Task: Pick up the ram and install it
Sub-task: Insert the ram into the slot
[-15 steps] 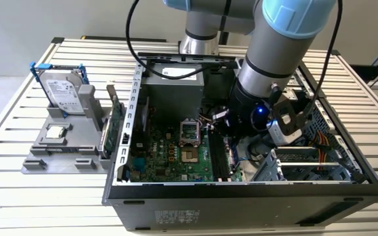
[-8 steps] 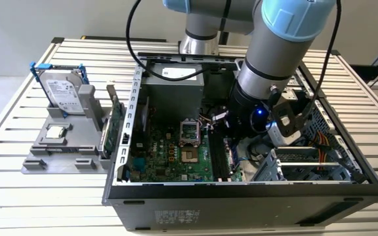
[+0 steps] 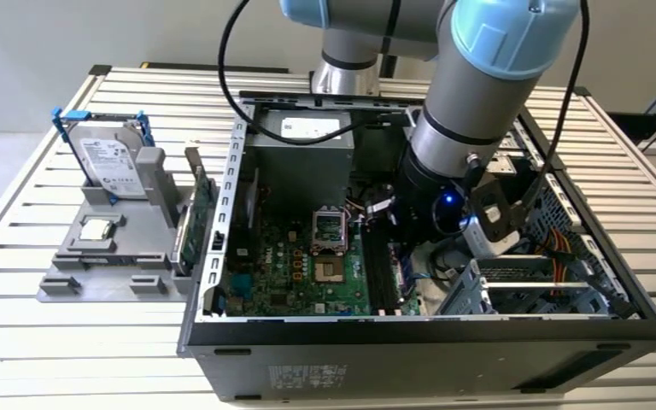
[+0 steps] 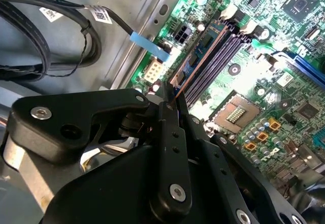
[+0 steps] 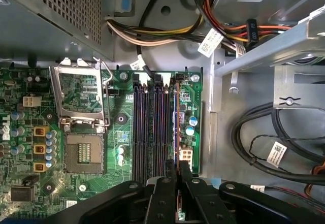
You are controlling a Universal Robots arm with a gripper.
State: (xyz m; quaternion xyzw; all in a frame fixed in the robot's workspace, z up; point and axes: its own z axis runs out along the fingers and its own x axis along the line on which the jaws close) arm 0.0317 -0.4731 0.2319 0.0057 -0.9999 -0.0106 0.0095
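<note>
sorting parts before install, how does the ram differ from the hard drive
The ram is a thin stick seen edge-on; the hard drive is a broad silver box with blue rails. The ram is pinched in the gripper at the memory slots inside the case; the hard drive stands upright in a grey holder outside it.

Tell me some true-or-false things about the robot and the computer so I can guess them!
1. The black gripper hangs over the green motherboard inside the open black computer case. True.
2. The silver hard drive with blue rails sits inside the case. False: it stands in the grey holder outside the case, on the exterior view's left.
3. The gripper is closed on the thin, narrow ram stick, lined up with the dark memory slots. True.
4. The metal cover of the processor socket is shut. False: it is flipped open.
</note>
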